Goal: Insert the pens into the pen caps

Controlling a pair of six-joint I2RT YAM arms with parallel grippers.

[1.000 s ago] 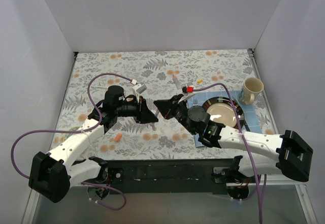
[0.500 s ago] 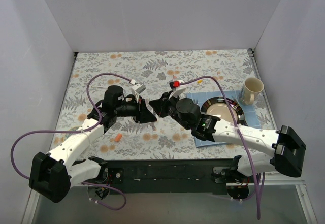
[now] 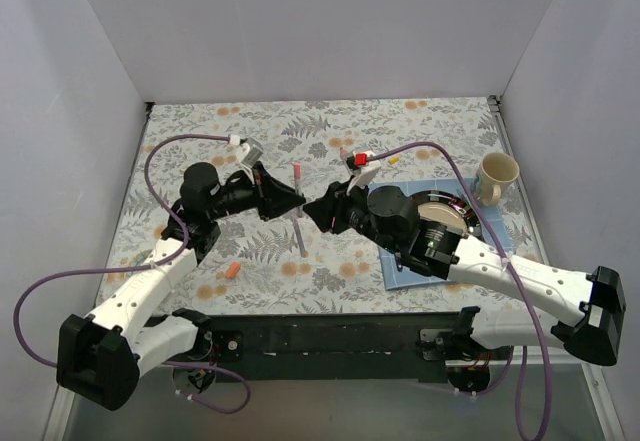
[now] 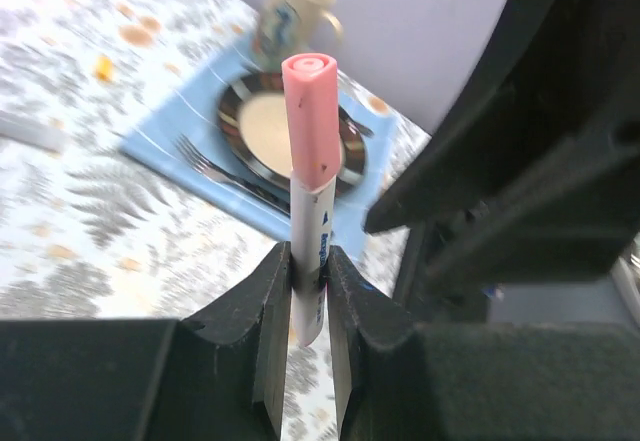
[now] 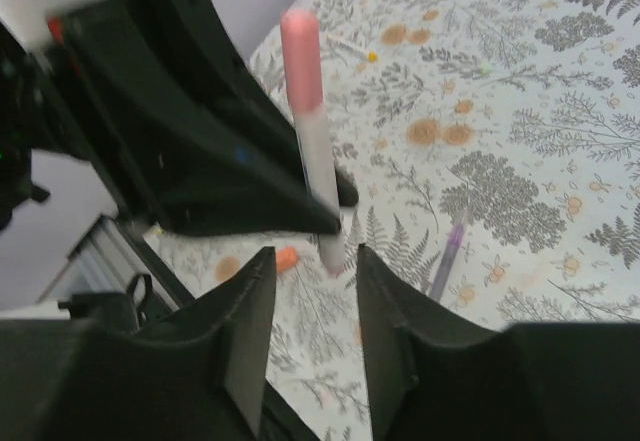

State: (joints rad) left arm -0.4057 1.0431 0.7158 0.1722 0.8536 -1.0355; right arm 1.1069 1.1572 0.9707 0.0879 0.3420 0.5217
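Pink-capped whitish pen [image 4: 312,211] between left claw's [image 4: 308,263] jaws, right claw [image 5: 311,256] just beside.

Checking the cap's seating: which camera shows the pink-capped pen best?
Left wrist: the pink-capped pen fills the centre, clamped in the left gripper. Right wrist shows it side-on, slightly blurred; top external, small.

Whitish pen [image 4: 318,246], pink cap [image 4: 308,111]; tablecloth [image 3: 450,131] with grey leaves and orange flowers.

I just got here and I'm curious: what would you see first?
A pink-topped pen stands up, pinched in the left gripper over the middle of the flowery table. The right gripper faces it with jaws open. At the right sit a dark plate and a cream mug.
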